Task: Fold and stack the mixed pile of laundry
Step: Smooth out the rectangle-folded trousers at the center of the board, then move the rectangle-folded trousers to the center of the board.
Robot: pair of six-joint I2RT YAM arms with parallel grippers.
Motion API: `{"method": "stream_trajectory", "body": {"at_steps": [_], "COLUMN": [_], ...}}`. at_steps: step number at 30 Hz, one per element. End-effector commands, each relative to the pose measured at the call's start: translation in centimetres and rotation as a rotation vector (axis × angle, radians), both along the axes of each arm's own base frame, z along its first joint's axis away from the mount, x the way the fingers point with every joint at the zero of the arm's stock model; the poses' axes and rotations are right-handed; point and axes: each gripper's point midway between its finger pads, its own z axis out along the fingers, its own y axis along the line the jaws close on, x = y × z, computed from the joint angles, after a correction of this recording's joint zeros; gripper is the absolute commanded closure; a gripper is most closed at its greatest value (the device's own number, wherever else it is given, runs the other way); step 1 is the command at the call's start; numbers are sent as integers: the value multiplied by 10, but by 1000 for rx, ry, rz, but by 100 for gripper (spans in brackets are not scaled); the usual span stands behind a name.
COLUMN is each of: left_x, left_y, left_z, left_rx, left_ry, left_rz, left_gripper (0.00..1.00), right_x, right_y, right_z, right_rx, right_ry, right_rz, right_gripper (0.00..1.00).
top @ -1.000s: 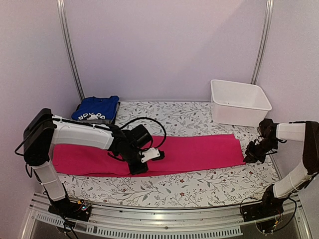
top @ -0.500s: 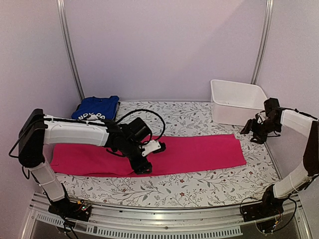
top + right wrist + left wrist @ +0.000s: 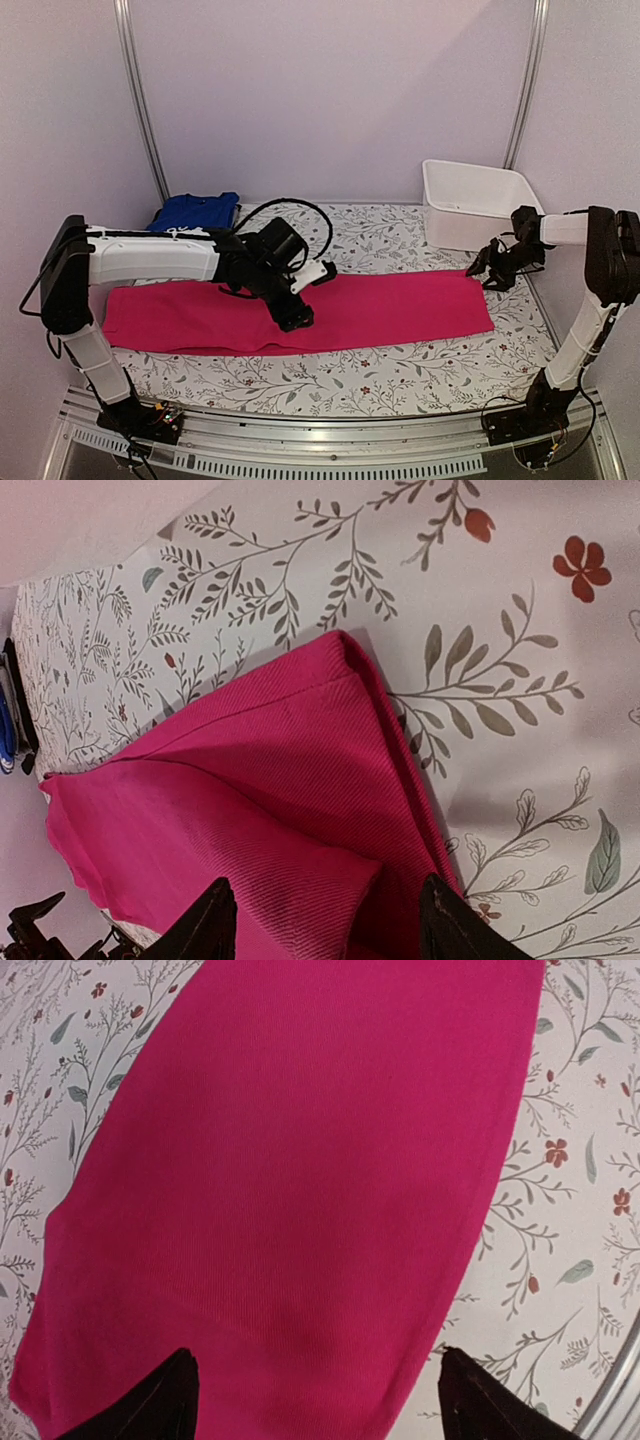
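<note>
A magenta-pink garment (image 3: 400, 305) lies folded into a long flat strip across the table. My left gripper (image 3: 297, 318) hovers over the middle of the strip. In the left wrist view it (image 3: 315, 1405) is open, its dark fingertips (image 3: 165, 1405) spread above the pink cloth (image 3: 300, 1180) and holding nothing. My right gripper (image 3: 487, 272) is at the strip's far right corner. In the right wrist view it (image 3: 325, 925) is open just over the layered pink corner (image 3: 280, 770). A folded royal-blue garment (image 3: 195, 212) sits at the back left.
A white plastic bin (image 3: 436, 222) stands at the back right, close behind my right gripper. The floral table covering (image 3: 390, 235) spans the table. A black cable (image 3: 290, 203) loops above my left wrist. Metal posts rise at both back corners.
Both grippers have opened. The right gripper rose from the strip's right end and moved to its far right corner. The left gripper shifted slightly back and right over the strip.
</note>
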Motion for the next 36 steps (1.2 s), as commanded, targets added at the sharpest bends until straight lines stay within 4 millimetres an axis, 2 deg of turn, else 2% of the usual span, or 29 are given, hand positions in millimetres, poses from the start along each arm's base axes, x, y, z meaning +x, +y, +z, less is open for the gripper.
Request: {"method": "stream_trajectory", "body": {"at_steps": [1, 3, 7, 10, 12, 14, 16, 18, 19, 21, 23, 27, 29, 31, 32, 36], "left_x": [7, 6, 4, 4, 3, 7, 10, 14, 16, 22, 31, 49, 58, 68, 74, 85], "left_y": [1, 3, 6, 9, 11, 17, 20, 24, 26, 29, 34, 46, 55, 67, 75, 101], "left_z": [-4, -6, -11, -13, -14, -16, -16, -14, -12, -4, 6, 33, 45, 55, 59, 65], "left_rx": [15, 19, 29, 32, 33, 53, 55, 48, 40, 15, -18, -113, -165, -224, -261, -393], "left_ry": [-2, 0, 6, 9, 9, -8, -10, -8, -9, -19, -42, -68, -64, -44, -18, 84], "left_rz": [19, 18, 18, 20, 21, 42, 61, 90, 106, 144, 193, 301, 371, 444, 486, 622], "left_gripper": [17, 17, 17, 17, 17, 17, 17, 16, 15, 10, 2, 0, 0, 0, 0, 0], "right_x": [7, 8, 8, 1, -8, -12, -16, -19, -18, -15, -15, -10, -8, -6, -4, 10], "right_y": [19, 29, 46, 53, 57, 42, 14, -7, -9, -6, -6, -1, 8, 18, 28, 70], "right_z": [11, 20, 42, 66, 74, 66, 53, 46, 47, 49, 44, 21, 8, 3, 6, 38], "right_rx": [121, 194, 296, 327, 325, 203, 13, -106, -116, -98, -95, -87, -108, -186, -220, -216], "right_ry": [-39, -68, -151, -234, -268, -257, -204, -162, -168, -186, -176, -122, -94, -87, -104, -230], "right_rz": [46, 65, 133, 191, 228, 206, 125, 55, 45, 48, 40, 64, 101, 153, 190, 274], "right_gripper": [46, 53, 73, 78, 79, 78, 77, 66, 60, 50, 45, 44, 43, 44, 44, 44]}}
